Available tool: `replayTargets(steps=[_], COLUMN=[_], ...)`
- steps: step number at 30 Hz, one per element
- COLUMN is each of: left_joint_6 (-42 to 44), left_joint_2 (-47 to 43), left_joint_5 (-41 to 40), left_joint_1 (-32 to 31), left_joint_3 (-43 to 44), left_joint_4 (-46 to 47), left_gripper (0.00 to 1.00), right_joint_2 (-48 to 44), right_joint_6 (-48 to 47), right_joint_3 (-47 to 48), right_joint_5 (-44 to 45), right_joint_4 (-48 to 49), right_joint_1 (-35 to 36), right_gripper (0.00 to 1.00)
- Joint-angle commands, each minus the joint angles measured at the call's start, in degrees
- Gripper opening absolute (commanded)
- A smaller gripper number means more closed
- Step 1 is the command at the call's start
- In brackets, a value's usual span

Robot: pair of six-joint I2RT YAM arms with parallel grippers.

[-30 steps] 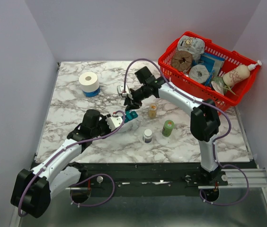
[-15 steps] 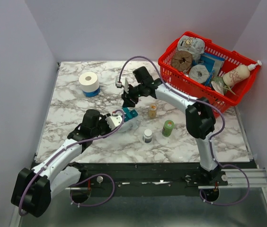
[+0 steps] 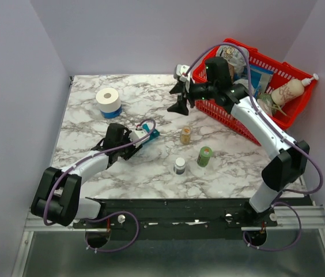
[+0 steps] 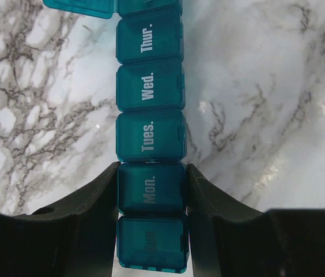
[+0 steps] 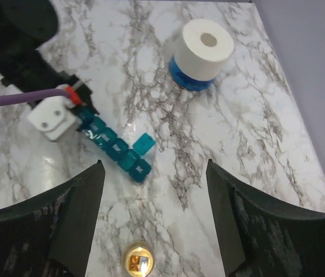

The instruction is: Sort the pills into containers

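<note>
The teal-blue pill organiser (image 3: pixel 150 134) lies flat on the marble table, left of the middle. In the left wrist view it (image 4: pixel 150 115) runs straight away from me, with day labels on the lids and one lid open at the far end. My left gripper (image 3: pixel 141 142) (image 4: pixel 152 168) is shut on it, one finger on each side of the "Mon." compartment. My right gripper (image 3: pixel 179 97) (image 5: pixel 154 164) is open and empty, raised high above the table near the basket. It looks down on the organiser (image 5: pixel 117 150) and an amber pill bottle (image 5: pixel 138 259).
Three pill bottles stand right of the organiser: amber (image 3: pixel 185 135), green (image 3: pixel 204 156), and one with a white cap (image 3: pixel 179 166). A white roll on a blue base (image 3: pixel 108 101) stands at the back left. A red wire basket (image 3: pixel 240 109) full of items sits at the back right.
My right arm has lifted off the organiser and swung up and back toward the basket, its gripper open. My left arm has moved down, still holding the organiser, which shifted slightly left.
</note>
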Motion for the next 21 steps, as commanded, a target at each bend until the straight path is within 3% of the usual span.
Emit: replayTargets(steps=[1, 4, 8, 12, 16, 17, 21], left_joint_6=[-0.4, -1.3, -1.5, -2.0, -4.3, -5.0, -11.7], left_joint_2=[3.9, 4.1, 3.5, 3.7, 0.9, -0.5, -11.7], left_joint_5=[-3.1, -2.9, -2.4, -2.3, -2.6, -3.0, -3.4], left_joint_1=[0.2, 0.1, 0.2, 0.1, 0.2, 0.2, 1.2], left_joint_3=[4.8, 5.5, 5.2, 5.5, 5.0, 5.0, 2.6], left_joint_4=[2.2, 0.3, -0.8, -1.9, -2.0, -2.0, 1.1], left_gripper=[0.13, 0.52, 0.67, 0.75, 0.89, 0.99, 0.99], right_joint_2=[-3.2, -7.3, -11.9, -14.7, -16.7, -17.3, -18.0], right_joint_6=[-6.8, -9.7, -11.3, -13.4, -25.4, -29.0, -38.8], right_joint_3=[-8.2, -13.0, -18.0, -21.2, -24.0, -25.2, -30.3], right_joint_5=[-2.6, -3.3, -3.8, -4.5, -9.1, -11.2, -9.3], right_joint_4=[-7.1, -9.9, -11.2, -13.8, -19.7, -21.8, -24.8], right_joint_1=[1.0, 1.0, 1.0, 1.0, 1.1, 1.2, 5.0], right_gripper=[0.8, 0.8, 0.8, 0.8, 0.8, 0.8, 0.81])
